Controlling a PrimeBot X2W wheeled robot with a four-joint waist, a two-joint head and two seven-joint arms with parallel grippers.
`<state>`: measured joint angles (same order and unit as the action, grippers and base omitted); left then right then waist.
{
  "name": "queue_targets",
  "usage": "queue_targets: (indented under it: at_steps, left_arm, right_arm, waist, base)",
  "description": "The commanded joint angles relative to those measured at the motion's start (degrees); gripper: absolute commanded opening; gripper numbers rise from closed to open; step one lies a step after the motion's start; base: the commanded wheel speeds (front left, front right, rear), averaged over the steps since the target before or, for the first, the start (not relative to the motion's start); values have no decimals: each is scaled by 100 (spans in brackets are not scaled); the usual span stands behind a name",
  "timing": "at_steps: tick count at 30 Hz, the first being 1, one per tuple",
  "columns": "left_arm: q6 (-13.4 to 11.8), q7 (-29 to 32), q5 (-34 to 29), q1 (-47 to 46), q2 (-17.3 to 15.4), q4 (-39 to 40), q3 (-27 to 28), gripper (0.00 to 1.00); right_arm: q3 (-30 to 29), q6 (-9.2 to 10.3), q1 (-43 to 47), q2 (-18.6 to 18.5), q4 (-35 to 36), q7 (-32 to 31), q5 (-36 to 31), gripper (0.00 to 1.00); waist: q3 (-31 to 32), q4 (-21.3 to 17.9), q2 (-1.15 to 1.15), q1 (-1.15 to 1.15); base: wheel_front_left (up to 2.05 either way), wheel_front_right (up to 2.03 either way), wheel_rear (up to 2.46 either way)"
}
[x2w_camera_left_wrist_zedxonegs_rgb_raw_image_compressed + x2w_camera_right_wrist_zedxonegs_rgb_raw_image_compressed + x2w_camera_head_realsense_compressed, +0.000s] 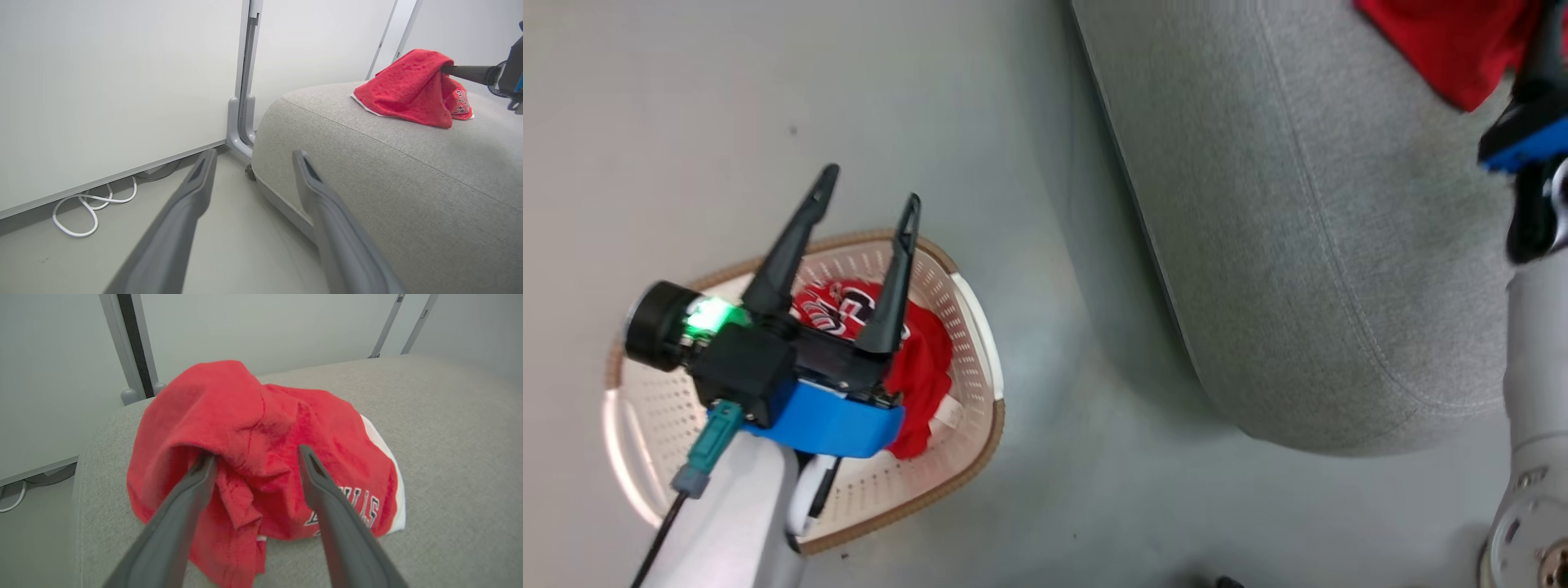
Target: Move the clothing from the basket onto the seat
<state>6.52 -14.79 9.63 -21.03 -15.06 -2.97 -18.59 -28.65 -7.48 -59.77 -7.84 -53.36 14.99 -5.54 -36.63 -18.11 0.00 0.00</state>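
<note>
On the floor below me stands one basket. One red jersey with numbers lies crumpled inside it. My left pincer hangs over that basket. Its two dark fingers are spread wide, and nothing is between them. One green light glows near its wrist.

Near the basket, but not touching it, is one big grey seat. One red garment with letters sits on top of the seat. It has a white edge. So I count two red pieces: one in the basket and one on the seat.

My right pincer is at the piece on the seat. Its two fingers are wide apart too. One finger is tucked under a fold of the red cloth, and the cloth hangs over it like a little tent. The other finger shows in front of the cloth, and I cannot tell if it touches. The pincer is not squeezing the cloth.

From my left wrist I see one white cable. It lies in loops on the floor by the white wall.
</note>
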Motion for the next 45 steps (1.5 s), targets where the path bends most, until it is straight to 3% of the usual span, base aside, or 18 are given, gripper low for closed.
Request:
queue_targets:
  at_steps: [1, 9, 20, 35, 45]
  left_arm:
    - [-3, -33, 52, 2, 65, -70, -5, 100]
    - [60, -46, 234, 404, 605, -415, 74, 100]
    - [92, -47, 344, 1222, 982, -712, 610, 100]
    - [105, -48, 268, 2097, 1159, -1056, 1290, 100]
    - [108, -48, 267, 2286, 1186, -1391, 1466, 100]
  right_arm:
    - [40, -2, 142, 0, 2, 28, 19, 100]
    - [487, -3, 1413, -68, 481, 24, 123, 100]
    - [1247, -2, 3247, 161, 1662, 19, 284, 100]
    - [1745, -2, 5120, 477, 3535, -281, 337, 100]
    - [1995, -2, 5837, 494, 4147, -524, 667, 100]
  waist:
    - [365, 159, 0, 0]
    - [1451, 615, 0, 0]
    - [2570, 1023, 0, 0]
    - [3432, 1668, 0, 0]
    - [3728, 2145, 0, 0]
  base:
    - [0, 0, 0]
    - [0, 0, 0]
    - [0, 0, 0]
    - [0, 0, 0]
    - [0, 0, 0]
